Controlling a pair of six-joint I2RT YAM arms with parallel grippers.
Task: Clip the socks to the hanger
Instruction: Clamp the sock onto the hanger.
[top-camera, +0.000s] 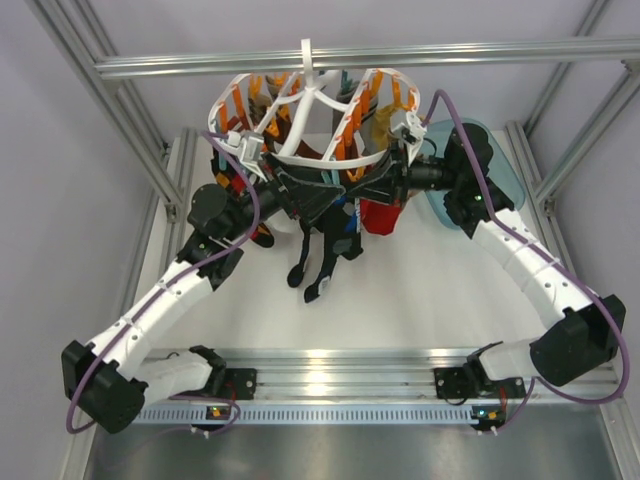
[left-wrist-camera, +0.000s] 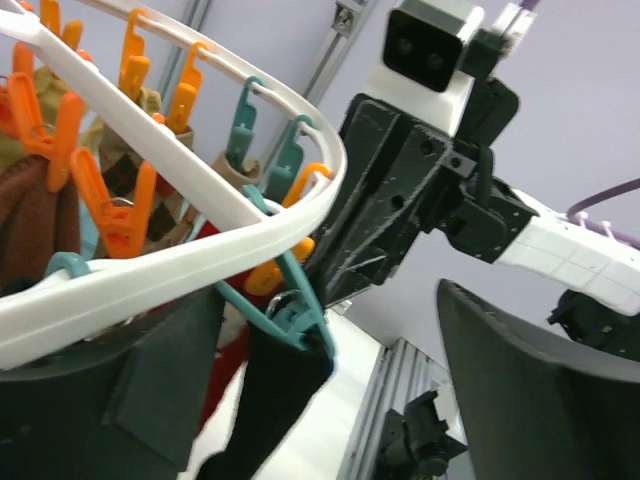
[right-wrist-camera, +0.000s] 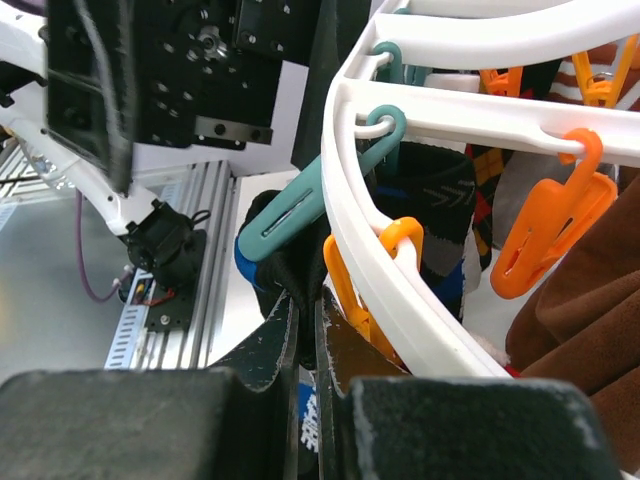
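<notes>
The white hanger (top-camera: 310, 95) hangs from the top bar, its clips dangling. Dark socks (top-camera: 322, 255) hang below its near rim. In the left wrist view a teal clip (left-wrist-camera: 290, 300) under the ring (left-wrist-camera: 200, 150) grips a dark sock (left-wrist-camera: 265, 400). My left gripper (left-wrist-camera: 330, 400) is wide open, with that clip and sock between its fingers. My right gripper (right-wrist-camera: 308, 310) is shut on the dark sock (right-wrist-camera: 290, 260) just below a teal clip (right-wrist-camera: 300, 205) beside the ring (right-wrist-camera: 380, 250). In the top view both grippers, left (top-camera: 300, 195) and right (top-camera: 375, 185), meet under the hanger.
Red socks (top-camera: 380, 215) and brown and argyle socks (right-wrist-camera: 580, 300) hang from other clips. A blue-green tray (top-camera: 500, 170) lies at the back right. Aluminium frame posts and the top bar (top-camera: 400, 55) surround the hanger. A rail (top-camera: 330, 370) runs along the near edge.
</notes>
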